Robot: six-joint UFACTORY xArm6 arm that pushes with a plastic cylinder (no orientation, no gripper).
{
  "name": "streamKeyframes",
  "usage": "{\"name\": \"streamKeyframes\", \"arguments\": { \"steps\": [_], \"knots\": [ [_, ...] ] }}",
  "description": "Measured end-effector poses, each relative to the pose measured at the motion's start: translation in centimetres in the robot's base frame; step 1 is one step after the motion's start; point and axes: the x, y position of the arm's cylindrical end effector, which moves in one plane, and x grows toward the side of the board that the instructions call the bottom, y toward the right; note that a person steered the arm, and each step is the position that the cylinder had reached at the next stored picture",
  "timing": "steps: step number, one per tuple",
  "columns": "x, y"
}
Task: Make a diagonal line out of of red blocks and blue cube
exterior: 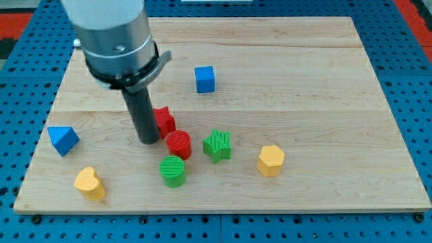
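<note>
My tip rests on the wooden board, touching the left side of a red block whose shape is partly hidden by the rod. A red cylinder stands just to the lower right of that block, close to my tip. The blue cube sits apart, toward the view's top, up and right of the red blocks.
A blue triangular block lies at the view's left. A yellow heart-like block is at the lower left. A green cylinder and a green star sit near the red cylinder. A yellow hexagon lies right of them.
</note>
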Motion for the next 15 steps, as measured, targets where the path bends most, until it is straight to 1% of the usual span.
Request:
{"name": "streamKeyframes", "arguments": {
  "steps": [2,3,4,5,6,7,8,9,10,11,12,13,14,15],
  "knots": [
    [-2.4,-2.4],
    [-4.5,-3.2],
    [-6.6,0.4],
    [-6.6,5.9],
    [-6.6,9.4],
    [-6.6,4.0],
    [-6.3,2.1],
    [-5.9,7.4],
    [-5.9,10.9],
    [-5.9,10.9],
    [-5.9,10.9],
    [-5.8,8.6],
    [-5.4,1.7],
    [-4.9,-0.2]
  ]
}}
